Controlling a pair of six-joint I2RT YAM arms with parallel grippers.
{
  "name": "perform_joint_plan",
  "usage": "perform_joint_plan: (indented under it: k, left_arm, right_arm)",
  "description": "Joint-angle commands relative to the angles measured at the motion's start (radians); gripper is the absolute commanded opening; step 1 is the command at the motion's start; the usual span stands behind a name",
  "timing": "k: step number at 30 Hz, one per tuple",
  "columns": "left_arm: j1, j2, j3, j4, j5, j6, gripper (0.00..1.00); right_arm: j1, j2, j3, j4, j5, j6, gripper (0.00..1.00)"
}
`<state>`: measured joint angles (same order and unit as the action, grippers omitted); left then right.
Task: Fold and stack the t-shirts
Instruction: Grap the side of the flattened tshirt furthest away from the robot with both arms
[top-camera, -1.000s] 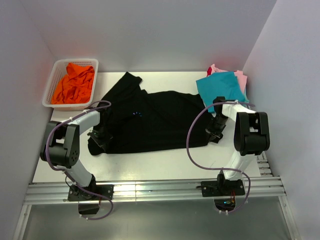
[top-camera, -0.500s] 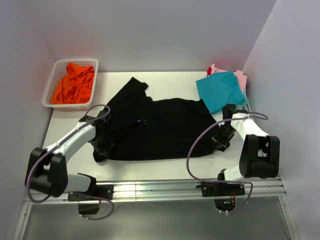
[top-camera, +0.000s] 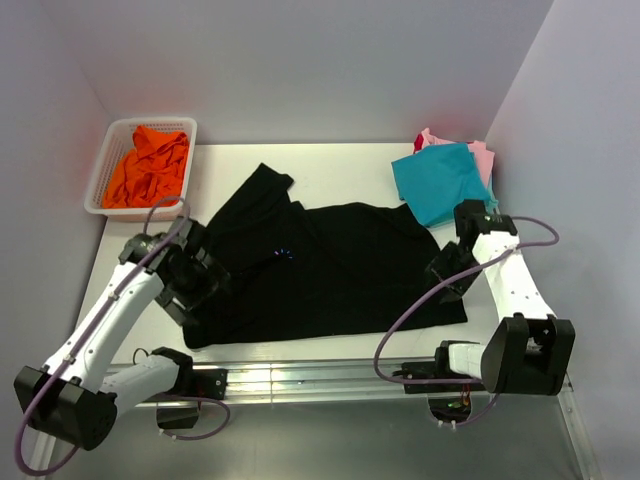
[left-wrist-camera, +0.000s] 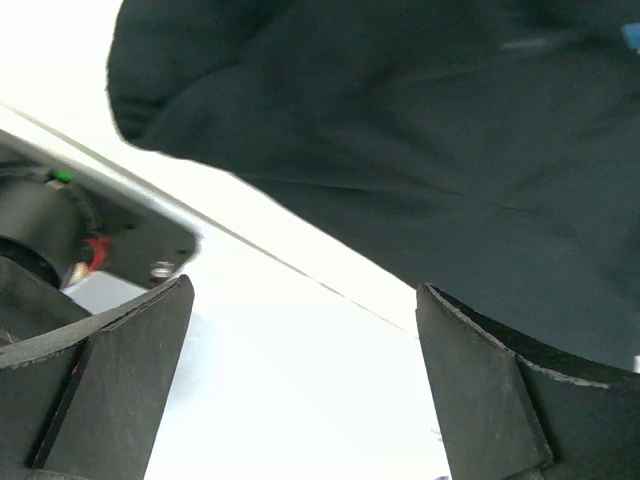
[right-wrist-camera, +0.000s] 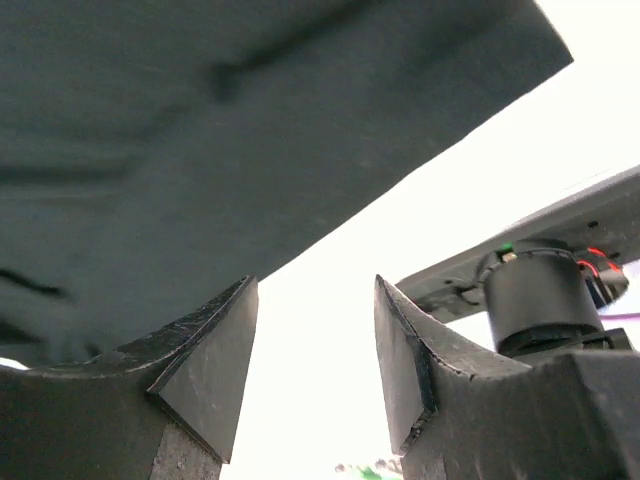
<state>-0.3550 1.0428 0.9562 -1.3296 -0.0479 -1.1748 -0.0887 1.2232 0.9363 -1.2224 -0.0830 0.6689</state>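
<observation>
As the black t-shirt (top-camera: 330, 280) settles nearer the bases, both arms let go: the left gripper (left-wrist-camera: 305, 320) gapes wide and the right gripper (right-wrist-camera: 315, 320) is half parted, both empty. The shirt lies spread between them, just beyond their fingers, seemingly ready for folding.

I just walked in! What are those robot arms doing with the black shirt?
Two robot arms are folding shirts. The black t-shirt lies spread on the table, and the left gripper and right gripper sit open at its side edges, holding nothing. A teal shirt tops the pile far right; an orange shirt sits in the basket.
</observation>
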Motion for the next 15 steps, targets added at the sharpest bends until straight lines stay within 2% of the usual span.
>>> perform_joint_plan:
  k: [1,5,7,8,10,11,13,14,15]
  left_arm:
    - [-0.004,0.077,0.189,-0.028,-0.049,0.007,1.00]
    - [0.005,0.252,0.308,0.096,-0.102,0.090,0.98]
    - [0.025,0.377,0.360,0.168,-0.104,0.147,0.94]
    - [0.028,0.417,0.381,0.202,-0.106,0.186,0.88]
    - [0.034,0.536,0.400,0.246,-0.119,0.210,0.84]
    - [0.037,0.574,0.414,0.260,-0.121,0.233,0.72]
    - [0.044,0.667,0.420,0.289,-0.131,0.250,0.63]
    - [0.045,0.692,0.418,0.299,-0.138,0.265,0.52]
    - [0.047,0.715,0.415,0.302,-0.145,0.270,0.47]
  right_arm:
    - [0.006,0.016,0.145,-0.023,0.031,0.028,0.57]
    - [0.006,0.128,0.298,0.102,-0.023,-0.017,0.54]
    - [0.006,0.241,0.334,0.165,-0.058,-0.046,0.41]
    - [0.006,0.283,0.364,0.184,-0.072,-0.057,0.33]
    - [0.006,0.409,0.386,0.239,-0.121,-0.080,0.02]
    - [0.006,0.447,0.401,0.253,-0.124,-0.083,0.00]
    - [0.012,0.548,0.414,0.286,-0.117,-0.094,0.00]
    - [0.014,0.574,0.412,0.294,-0.112,-0.094,0.00]
    - [0.014,0.616,0.412,0.302,-0.116,-0.095,0.00]
